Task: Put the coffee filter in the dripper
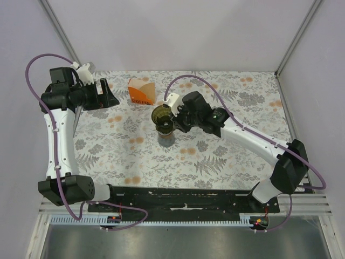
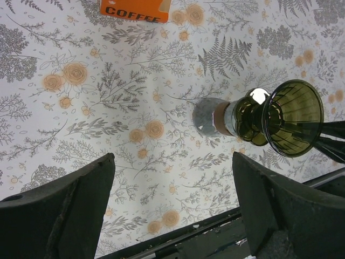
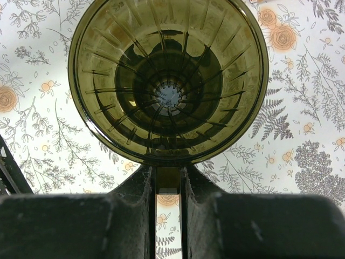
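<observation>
The right end effector (image 1: 172,113) holds the dripper (image 1: 160,115) near the orange carton (image 1: 142,91), above the floral table (image 1: 226,156).

We see a table covered with a floral-print cloth (image 1: 226,156), white with grey ferns and orange blossoms. An orange and white carton (image 1: 142,91) stands close to the far edge of the surface, left of its middle; the left wrist view shows the word "COFFEE" on its side (image 2: 135,9). Near the middle of the surface stands a small clear vessel (image 1: 166,138) with a brown band (image 2: 209,116). Plain pale wall panels (image 1: 178,32) enclose the surface, with a metal post (image 1: 60,32) at each far corner.
</observation>
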